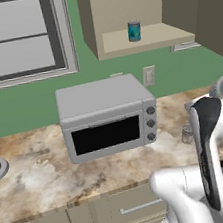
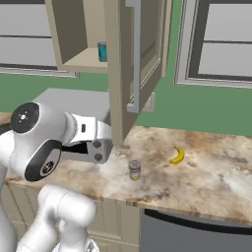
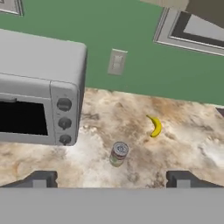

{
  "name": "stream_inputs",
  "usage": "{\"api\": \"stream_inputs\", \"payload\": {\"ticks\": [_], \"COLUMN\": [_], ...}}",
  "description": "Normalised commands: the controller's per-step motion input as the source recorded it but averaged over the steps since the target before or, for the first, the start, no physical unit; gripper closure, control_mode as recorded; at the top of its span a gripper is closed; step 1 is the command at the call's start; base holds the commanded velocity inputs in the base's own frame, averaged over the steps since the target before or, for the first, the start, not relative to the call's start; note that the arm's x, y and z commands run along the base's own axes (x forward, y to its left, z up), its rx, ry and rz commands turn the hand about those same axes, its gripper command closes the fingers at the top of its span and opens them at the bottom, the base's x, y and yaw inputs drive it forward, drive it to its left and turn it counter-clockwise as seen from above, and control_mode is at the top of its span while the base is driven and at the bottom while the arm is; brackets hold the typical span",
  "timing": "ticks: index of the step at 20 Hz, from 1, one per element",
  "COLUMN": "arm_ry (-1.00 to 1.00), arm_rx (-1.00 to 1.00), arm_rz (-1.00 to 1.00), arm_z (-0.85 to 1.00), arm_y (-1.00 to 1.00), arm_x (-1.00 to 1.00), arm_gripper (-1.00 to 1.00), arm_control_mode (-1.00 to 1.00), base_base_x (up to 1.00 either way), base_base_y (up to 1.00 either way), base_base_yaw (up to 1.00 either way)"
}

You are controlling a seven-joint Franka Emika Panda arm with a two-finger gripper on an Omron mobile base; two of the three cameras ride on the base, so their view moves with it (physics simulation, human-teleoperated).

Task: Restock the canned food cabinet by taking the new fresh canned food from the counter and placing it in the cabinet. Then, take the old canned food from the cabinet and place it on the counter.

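marbled counter [image 3: 183, 148] (green wall [image 3: 131, 39] behind) bears toaster oven [image 3: 39, 92], banana [image 3: 155, 126].

Two base cameras flank the arm, facing the tabletop [image 1: 37, 175] and toaster oven [image 1: 107, 116]; the hand camera looks closer.

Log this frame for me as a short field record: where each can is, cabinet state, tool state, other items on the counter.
teal can: upright on the cabinet shelf
red-labelled can: upright on the counter, right of the toaster oven
cabinet door: open
tool: open, holding nothing, above the counter with the red-labelled can ahead between its fingertips' line
banana: on the counter, beyond the red-labelled can
task status: neither can appears moved yet
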Motion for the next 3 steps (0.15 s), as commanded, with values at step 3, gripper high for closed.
{"api": "stream_inputs", "payload": {"ticks": [3], "arm_ry": [-0.02], "arm_rx": [0.02], "arm_rz": [0.00], "arm_z": [0.00], "arm_y": [0.00], "arm_x": [0.00], "arm_gripper": [-1.00], "arm_control_mode": [-1.00], "base_base_x": [0.00], "base_base_y": [0.00], "base_base_yaw": [0.00]}}
